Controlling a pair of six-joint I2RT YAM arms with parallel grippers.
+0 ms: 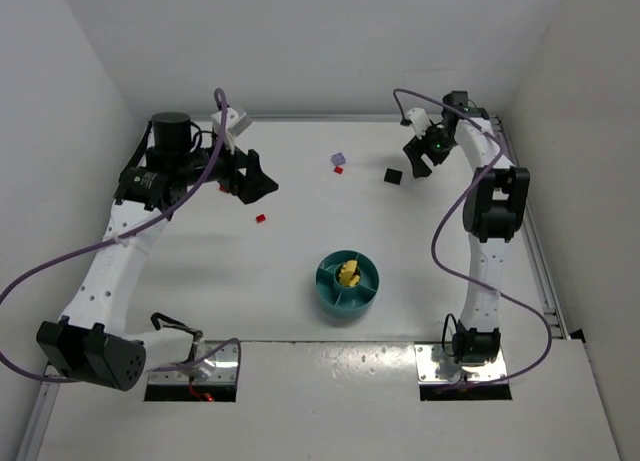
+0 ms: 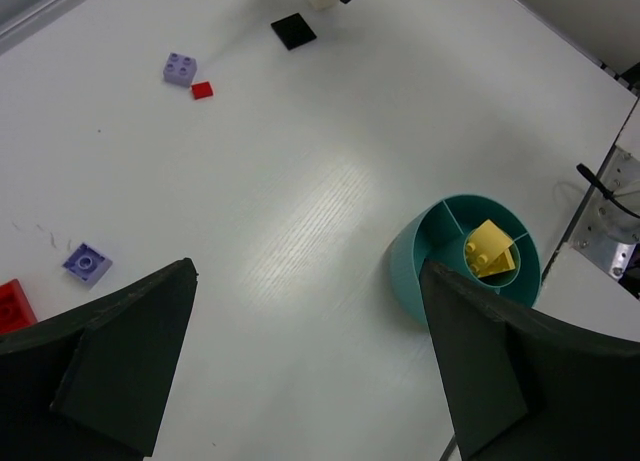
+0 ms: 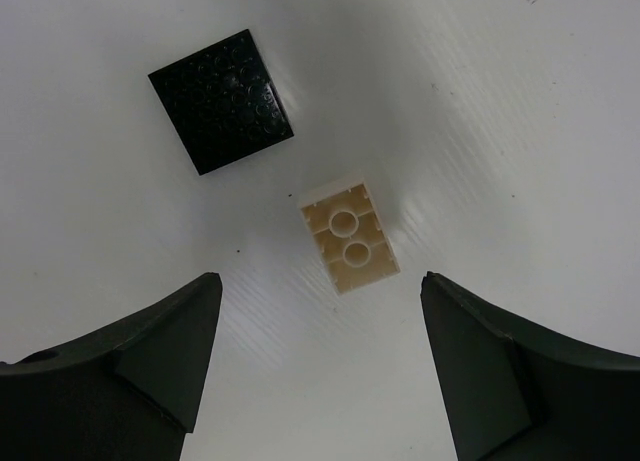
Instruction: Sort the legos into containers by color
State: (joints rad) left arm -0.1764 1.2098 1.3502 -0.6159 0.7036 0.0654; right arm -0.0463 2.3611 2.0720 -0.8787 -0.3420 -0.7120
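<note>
The round teal dish [image 1: 326, 287] sits at the table's front middle, with yellow bricks [image 1: 349, 273] in its centre well; the left wrist view shows the dish [image 2: 405, 268] and the yellow bricks [image 2: 489, 249]. My left gripper [image 1: 256, 181] is open and empty above the table [image 2: 308, 271], with a lilac brick [image 2: 87, 263] and a red brick [image 2: 12, 306] to its left. My right gripper [image 1: 418, 159] is open and hovers just short of a pale tan brick [image 3: 349, 233], which lies studs down; the gripper [image 3: 320, 281] is empty. A black plate [image 3: 222, 101] lies beyond the tan brick.
A lilac brick [image 1: 338, 160] and a tiny red brick [image 1: 339, 169] lie together at the far middle. The black plate [image 1: 392, 176] is right of them. Another red brick [image 1: 261, 218] lies near the left gripper. White walls close the table's far and side edges.
</note>
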